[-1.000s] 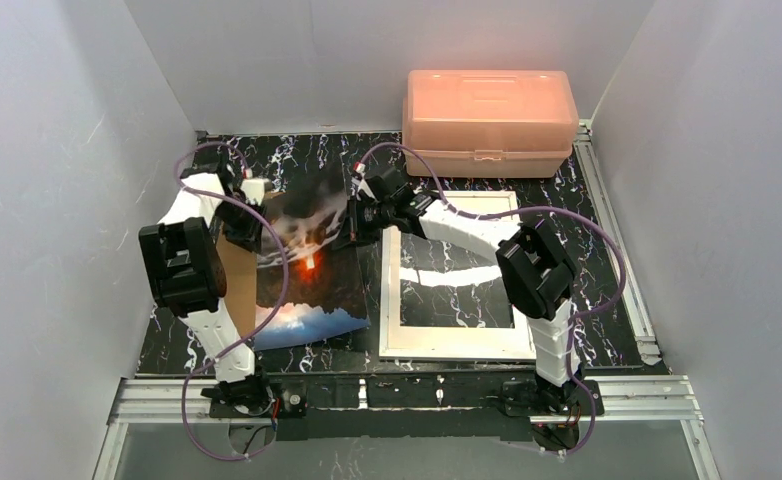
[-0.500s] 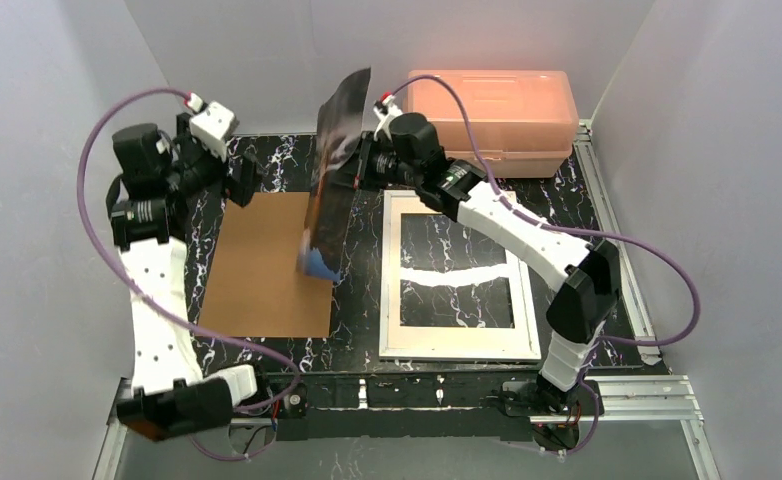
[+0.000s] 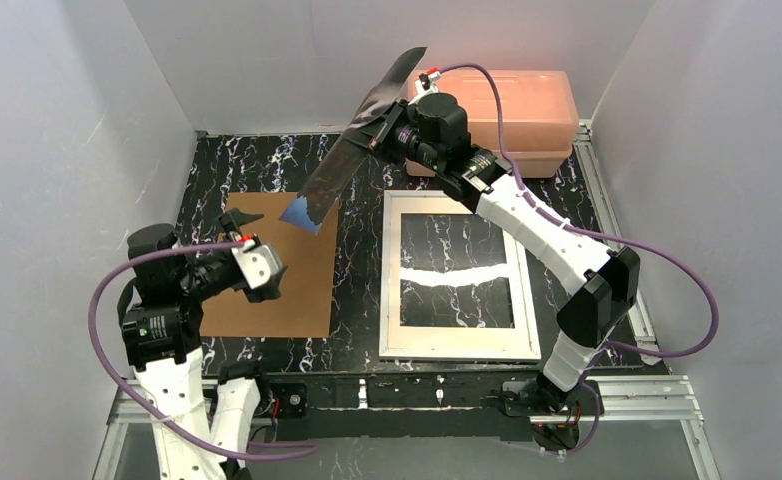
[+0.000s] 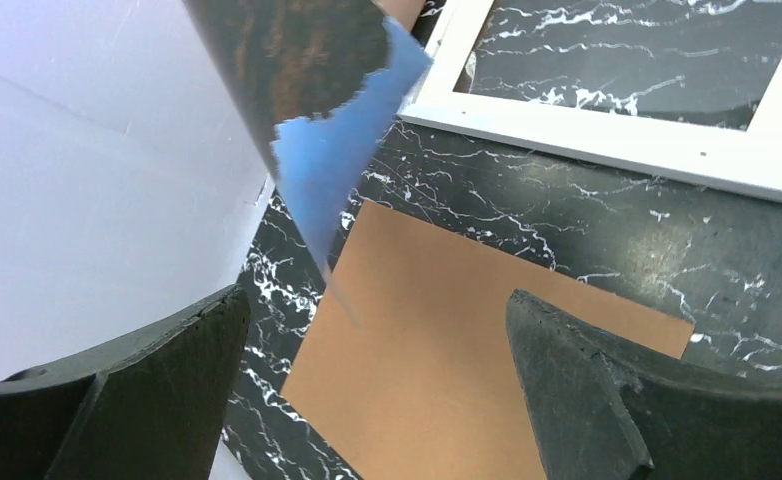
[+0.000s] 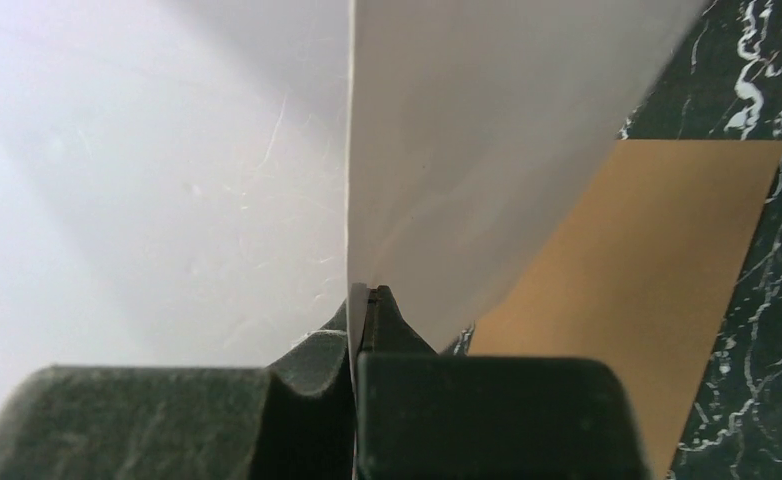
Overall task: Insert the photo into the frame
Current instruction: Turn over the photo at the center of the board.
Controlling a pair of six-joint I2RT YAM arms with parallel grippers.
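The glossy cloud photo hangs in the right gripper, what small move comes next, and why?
Probably swing the right gripper rightward and lower, since the glossy cloud photo it pinches hangs over the brown board, left of the white rectangular frame.

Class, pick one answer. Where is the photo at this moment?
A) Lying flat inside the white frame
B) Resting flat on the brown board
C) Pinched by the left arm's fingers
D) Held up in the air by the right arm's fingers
D: the right fingers are shut on one edge of the photo, which hangs tilted in the air, off both the frame and the brown board.
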